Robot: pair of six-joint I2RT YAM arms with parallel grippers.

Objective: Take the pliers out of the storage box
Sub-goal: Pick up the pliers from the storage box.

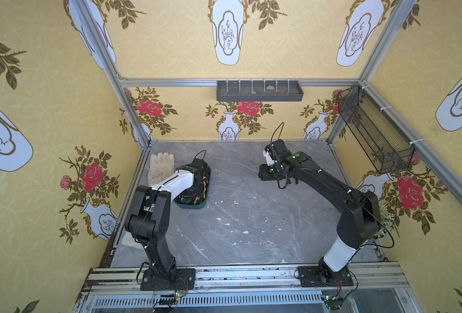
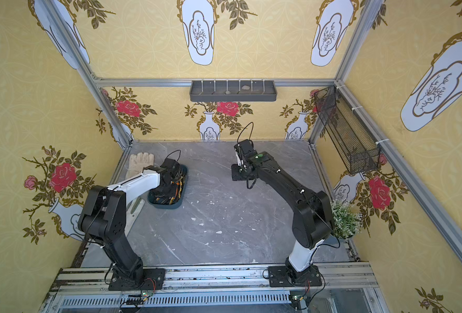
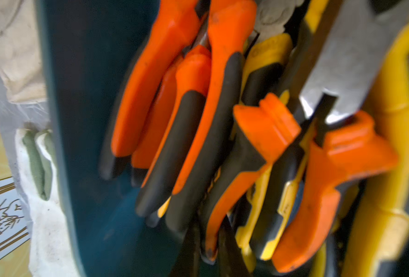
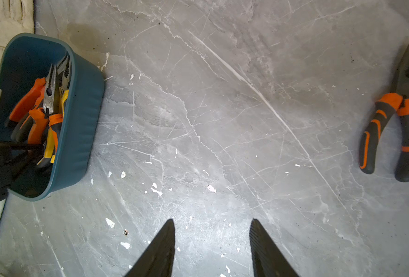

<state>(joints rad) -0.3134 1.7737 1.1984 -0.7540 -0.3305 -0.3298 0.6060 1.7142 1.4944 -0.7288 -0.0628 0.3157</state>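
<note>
Jaws on the left gripper point(image 4: 36, 146) are pressed together, down inside the box point(image 4: 78, 124) at the handle end of the heap of pliers point(image 4: 42, 115). Honestly I can't tell which pair it's got, or if it's got one at all. The left wrist view is full of orange and yellow handles with both fingertips in shot. The bit that matters for the lift, imo: the pliers lie lengthwise along the box's long side, noses toward the back wall and handles toward the arm bases, all stacked and crossed over each other, and the gripper reaches in crosswise to them. So a straight pull up looks like the way out, and a neighbour could easily snag or ride along. The box sits on the left side of the table point(image 1: 251, 216), just beside a glove point(image 1: 160, 165) and right under the left arm, so that arm's clearly the nearer one. The right gripper point(image 4: 212, 221) hangs over bare table, spread apart with nothing between. One orange-and-black pair point(image 4: 397, 120) already lies out on the table, well apart from the box.
</note>
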